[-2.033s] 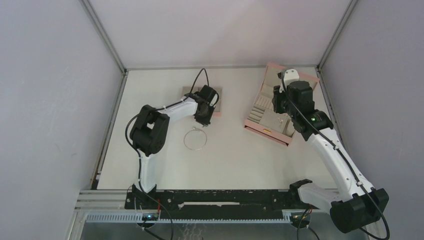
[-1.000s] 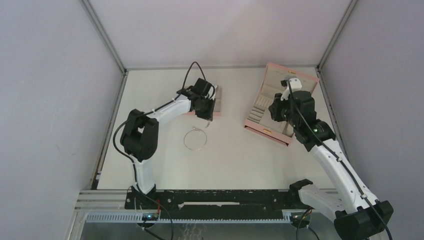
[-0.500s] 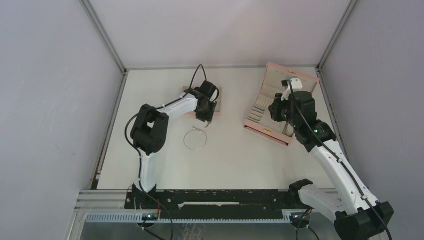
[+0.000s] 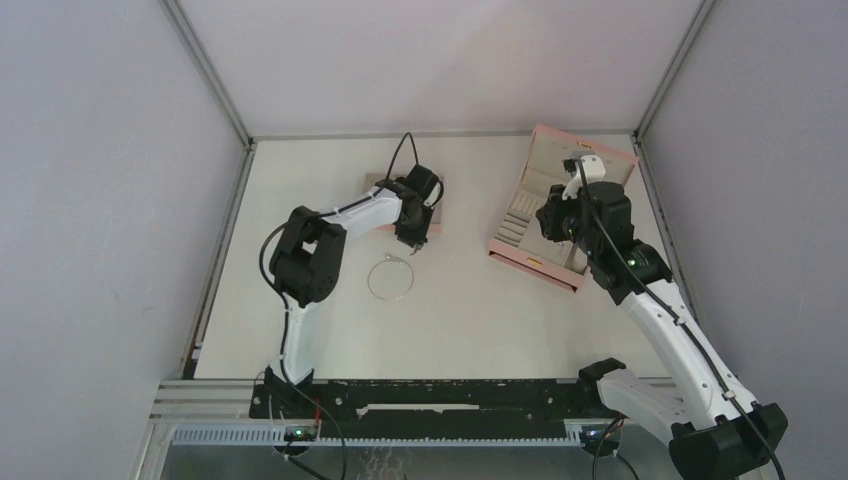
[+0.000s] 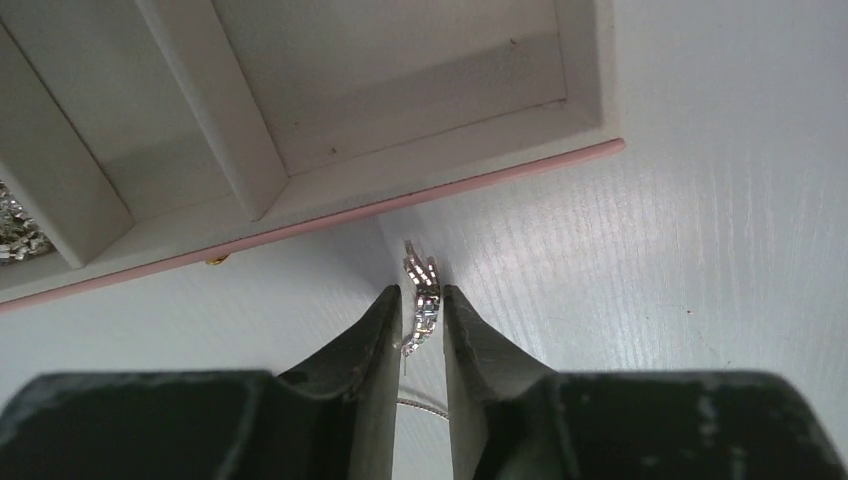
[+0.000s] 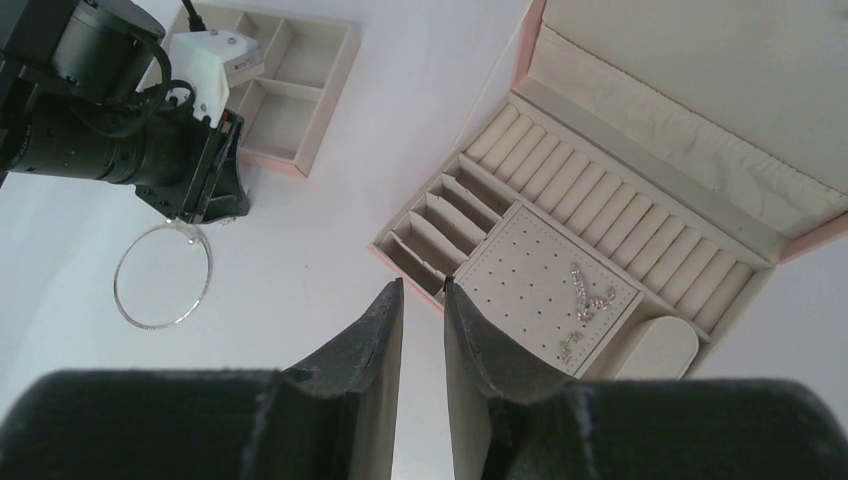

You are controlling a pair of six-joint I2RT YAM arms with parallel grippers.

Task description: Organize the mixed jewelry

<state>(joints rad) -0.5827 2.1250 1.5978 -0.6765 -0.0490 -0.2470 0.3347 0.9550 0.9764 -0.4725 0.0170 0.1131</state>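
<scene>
A small sparkling silver earring (image 5: 422, 300) sits between my left gripper's (image 5: 421, 290) narrow jaws and touches both fingers, just off the front rim of the pink compartment tray (image 5: 300, 225). From above, the left gripper (image 4: 411, 244) is low at the tray's near edge. The thin silver hoop (image 4: 370, 280) lies on the table just in front of it, and a bit of its wire (image 5: 430, 406) shows between the fingers. My right gripper (image 6: 423, 284) hovers over the open pink box (image 6: 640, 190) with a narrow gap and nothing held.
A silver cluster (image 5: 15, 225) lies in a left compartment of the tray. Sparkling pieces (image 6: 588, 290) rest on the box's perforated pad. The box (image 4: 545, 215) stands at the back right, with its lid against the wall corner. The left arm's cable loops over the tray.
The left arm shifted slightly beside the tray's front edge. Its jaws widened and then narrowed around the earring. The right arm shifted slightly, then held almost still.
</scene>
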